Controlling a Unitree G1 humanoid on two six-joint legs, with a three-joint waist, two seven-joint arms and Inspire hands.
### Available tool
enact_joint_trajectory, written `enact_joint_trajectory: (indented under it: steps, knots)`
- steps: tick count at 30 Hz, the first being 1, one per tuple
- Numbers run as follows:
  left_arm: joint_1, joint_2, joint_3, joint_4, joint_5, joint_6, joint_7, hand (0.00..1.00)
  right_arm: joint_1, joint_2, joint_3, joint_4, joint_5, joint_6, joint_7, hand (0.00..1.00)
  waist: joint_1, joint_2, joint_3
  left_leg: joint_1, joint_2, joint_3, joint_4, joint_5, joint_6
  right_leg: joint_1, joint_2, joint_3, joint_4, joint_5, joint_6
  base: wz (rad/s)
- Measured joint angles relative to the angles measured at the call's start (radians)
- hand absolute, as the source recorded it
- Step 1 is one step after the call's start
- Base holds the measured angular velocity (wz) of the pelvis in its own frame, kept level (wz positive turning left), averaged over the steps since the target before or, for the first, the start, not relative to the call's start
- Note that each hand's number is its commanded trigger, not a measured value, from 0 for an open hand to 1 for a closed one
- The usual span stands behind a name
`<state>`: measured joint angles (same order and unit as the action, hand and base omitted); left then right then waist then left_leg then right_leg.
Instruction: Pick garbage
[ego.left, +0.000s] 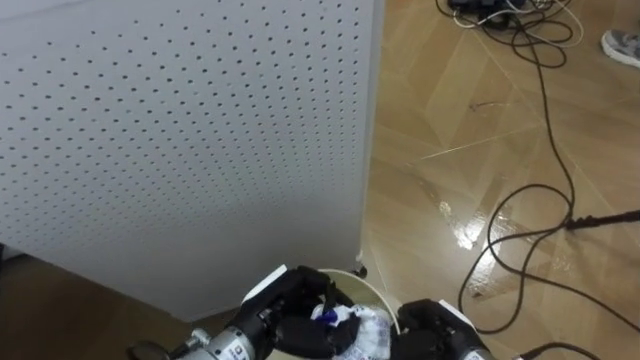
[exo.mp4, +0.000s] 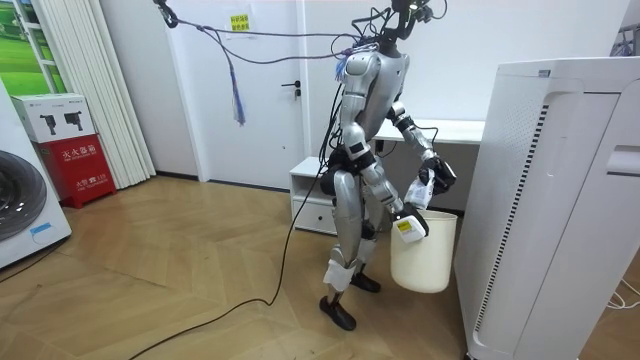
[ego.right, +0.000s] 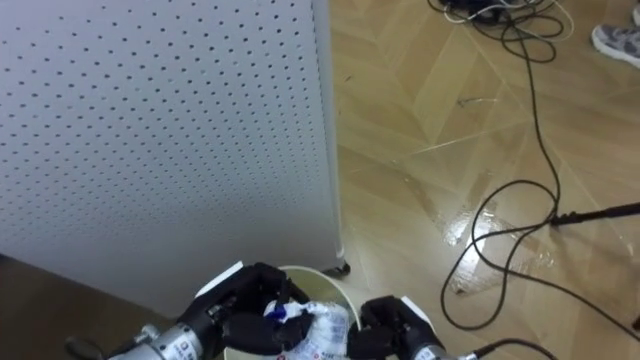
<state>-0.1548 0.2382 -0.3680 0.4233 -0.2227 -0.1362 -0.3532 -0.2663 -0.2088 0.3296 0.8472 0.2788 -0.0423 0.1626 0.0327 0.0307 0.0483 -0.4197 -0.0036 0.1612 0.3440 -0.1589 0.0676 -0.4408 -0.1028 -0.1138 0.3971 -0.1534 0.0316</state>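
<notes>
Below, left robot hand (ego.left: 290, 312) clutching garbage (ego.left: 352, 326)

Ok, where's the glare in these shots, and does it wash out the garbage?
Left eye view: a bright glare patch on the wooden floor, well clear of the garbage held by the left hand; right eye view: the same patch; room view: only a soft floor sheen, the white bin evenly lit.
</notes>
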Motion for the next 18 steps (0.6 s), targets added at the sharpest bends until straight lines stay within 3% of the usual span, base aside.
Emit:
enact_joint_trajectory:
  steps: [1,7,18]
  knots:
    - [-0.002,-0.001,0.000,0.002,0.000,0.000,-0.002,0.00,-0.001,0.000,0.000,0.000,0.000,0.000,0.000,1.00,0.000,-0.001,-0.0004,-0.002,0.001,0.000,0.001,0.000,0.000,-0.001,0.000,0.000,0.000,0.000,-0.001,0.00]
    - [-0.010,-0.004,0.008,0.079,0.002,-0.004,-0.004,0.00,-0.010,-0.006,0.000,0.004,-0.001,0.000,-0.002,1.00,0.003,-0.003,-0.0007,-0.020,0.007,0.001,0.011,0.002,-0.002,-0.014,0.004,-0.008,0.000,0.005,-0.007,0.00]
    - [-0.009,0.008,0.014,0.113,0.084,-0.004,0.000,0.00,-0.010,-0.012,-0.001,0.025,-0.001,0.000,-0.008,1.00,0.003,-0.003,-0.0006,-0.026,0.010,-0.001,0.016,0.002,-0.003,-0.017,0.001,-0.026,0.003,0.007,-0.011,0.00]
